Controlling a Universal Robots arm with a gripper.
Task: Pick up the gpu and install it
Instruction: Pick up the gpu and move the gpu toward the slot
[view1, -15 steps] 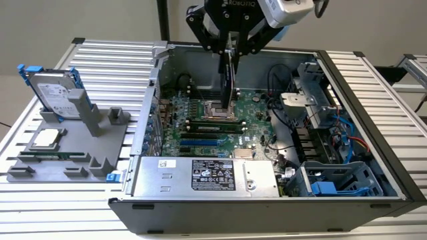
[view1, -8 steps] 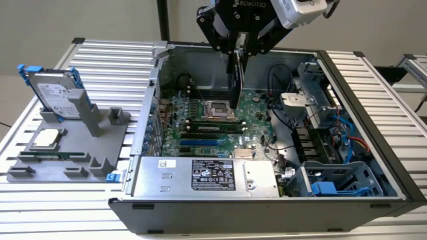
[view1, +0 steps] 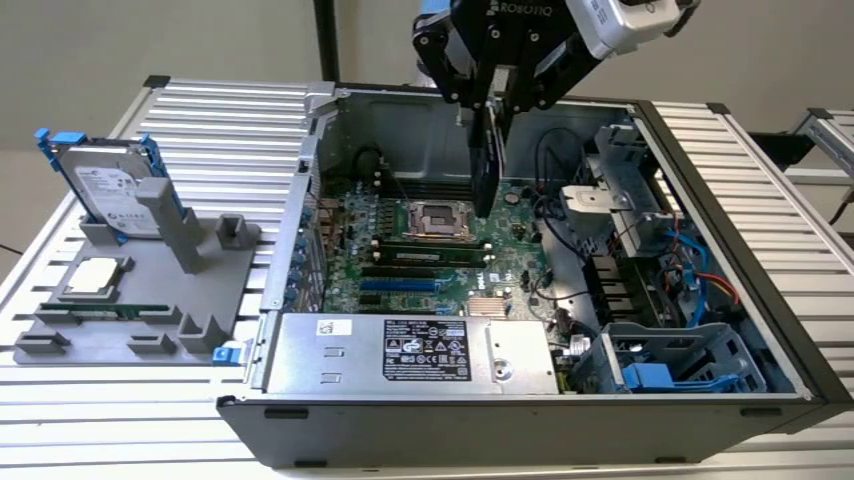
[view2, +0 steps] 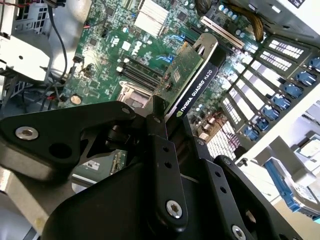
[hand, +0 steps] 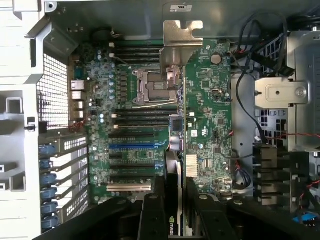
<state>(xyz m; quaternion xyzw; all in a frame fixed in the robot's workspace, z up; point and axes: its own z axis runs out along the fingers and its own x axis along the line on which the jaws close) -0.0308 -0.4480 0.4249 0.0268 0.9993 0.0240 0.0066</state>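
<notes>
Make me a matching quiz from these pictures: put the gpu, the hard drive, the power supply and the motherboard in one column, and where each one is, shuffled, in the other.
Column one:
1. gpu
2. hard drive
3. power supply
4. motherboard

Column two:
A. green board covering the floor of the open case
B. upright in the grey holder, outside the case
C. hanging on edge from the gripper, jaws shut on it
D. silver box along the case's near wall

Pairs: 1-C, 2-B, 3-D, 4-A
</notes>
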